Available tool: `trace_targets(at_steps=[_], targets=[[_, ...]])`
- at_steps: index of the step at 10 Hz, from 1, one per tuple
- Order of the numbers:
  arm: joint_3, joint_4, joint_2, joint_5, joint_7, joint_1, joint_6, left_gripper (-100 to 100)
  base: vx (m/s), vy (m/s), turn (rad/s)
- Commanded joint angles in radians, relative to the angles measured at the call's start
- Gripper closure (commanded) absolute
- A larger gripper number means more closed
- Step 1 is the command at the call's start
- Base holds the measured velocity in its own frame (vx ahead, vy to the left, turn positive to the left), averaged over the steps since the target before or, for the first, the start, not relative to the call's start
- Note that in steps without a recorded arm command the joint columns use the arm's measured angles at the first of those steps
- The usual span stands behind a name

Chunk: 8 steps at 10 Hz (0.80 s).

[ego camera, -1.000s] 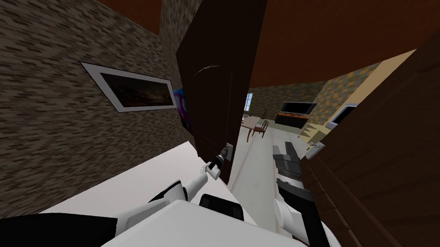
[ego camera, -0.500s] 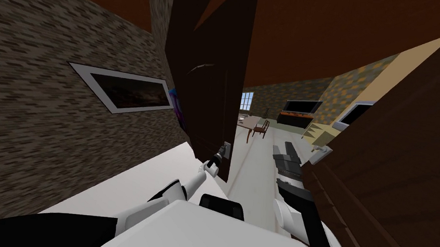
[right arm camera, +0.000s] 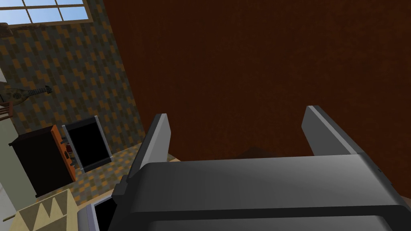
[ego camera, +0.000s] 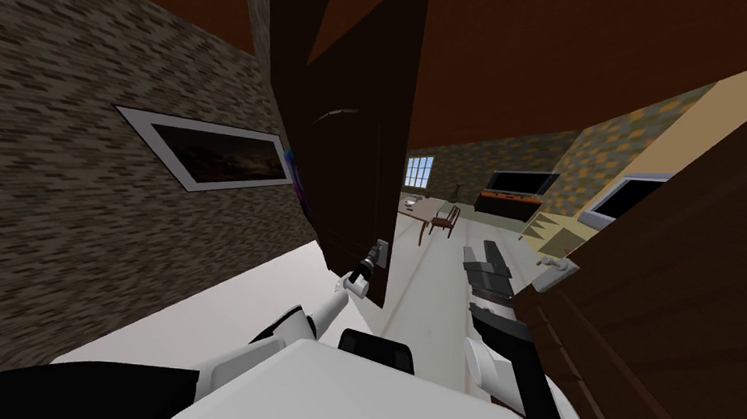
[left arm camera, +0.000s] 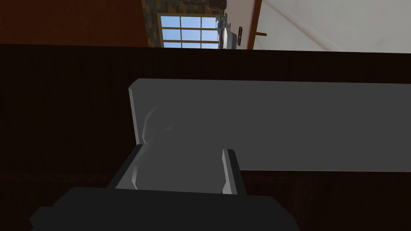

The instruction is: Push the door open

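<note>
Left gripper [left arm camera: 182,150] pinched the grey handle [left arm camera: 176,170] at the free edge of the door [ego camera: 350,161]. Stiff and probably heavy, it should push easiest there. Right gripper's [right arm camera: 237,132] 2 fingers [right arm camera: 158,140] stood spread.

Two doors [ego camera: 344,136] — one window [ego camera: 419,172], one table [ego camera: 417,209], one chair [ego camera: 444,217], one television [ego camera: 522,182].

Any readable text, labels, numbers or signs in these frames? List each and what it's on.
No text can be read anywhere.
The framed picture: dark image, no words.
The purple poster beside the door: mostly hidden by it, cannot tell.
The grey plate on the door: blank.
The TV in the far room: black screen, too small to show any logo.
</note>
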Motion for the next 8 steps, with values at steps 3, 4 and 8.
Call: trace_targets(at_steps=[3,4,8], targets=[[0.042,0.035,0.018,0.007,0.003,-0.027,-0.018,100,0.084,-0.088,0.051],[0.059,0.039,0.018,0.008,-0.001,-0.028,-0.019,100,0.134,-0.164,0.144],[0.046,0.063,0.013,0.009,0.01,-0.04,-0.029,-100,-0.087,-0.021,0.029]])
